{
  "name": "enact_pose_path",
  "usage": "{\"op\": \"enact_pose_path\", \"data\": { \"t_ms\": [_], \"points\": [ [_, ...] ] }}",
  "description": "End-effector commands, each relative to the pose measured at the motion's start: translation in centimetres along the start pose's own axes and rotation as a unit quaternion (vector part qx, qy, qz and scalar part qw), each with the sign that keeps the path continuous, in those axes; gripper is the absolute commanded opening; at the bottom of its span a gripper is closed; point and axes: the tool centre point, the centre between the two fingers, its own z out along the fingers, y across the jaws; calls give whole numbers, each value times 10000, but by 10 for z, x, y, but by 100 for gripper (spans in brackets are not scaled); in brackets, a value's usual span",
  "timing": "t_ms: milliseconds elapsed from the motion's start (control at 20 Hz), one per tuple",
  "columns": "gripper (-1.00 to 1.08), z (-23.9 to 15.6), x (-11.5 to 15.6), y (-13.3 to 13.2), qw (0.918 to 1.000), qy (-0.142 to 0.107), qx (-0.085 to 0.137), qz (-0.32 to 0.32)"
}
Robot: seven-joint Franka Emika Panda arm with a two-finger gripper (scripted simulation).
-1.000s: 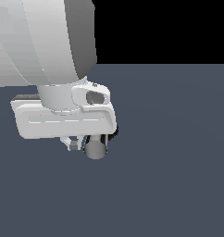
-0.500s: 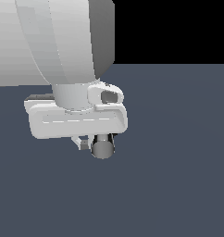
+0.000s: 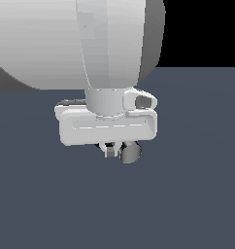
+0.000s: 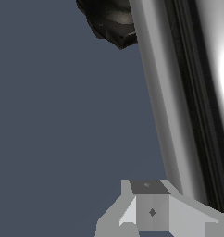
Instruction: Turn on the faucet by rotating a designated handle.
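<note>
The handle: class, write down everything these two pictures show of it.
The handle is a shiny silver-grey cylindrical bar that looks like polished metal, with a bright glare along one side. In the wrist view it runs slantwise across the frame past the black ribbed base. One grey fingertip sits right beside it; contact cannot be confirmed. In the exterior view only its round end peeks out beneath the gripper.

You have the gripper (image 3: pixel 111 148) low over the floor (image 3: pixel 187 194), with the handle (image 3: pixel 130 152) just beside its fingers, toward the exterior view's right; up close, the faucet base (image 4: pixel 109 21) sits beyond the fingertip (image 4: pixel 151 208)
</note>
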Motion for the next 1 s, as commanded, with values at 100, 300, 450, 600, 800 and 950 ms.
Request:
{"op": "enact_pose_path", "data": {
  "t_ms": [100,300,450,600,800,950],
  "points": [
    [-100,-3,10,32,9999,87,-8,97],
    [-100,-3,11,51,9999,87,-8,97],
    [-100,-3,12,66,9999,87,-8,97],
    [-100,-3,12,80,9999,88,-11,98],
    [-100,-3,13,94,9999,88,-11,98],
    [-100,2,15,85,10000,8,17,-4]
  ]
}}
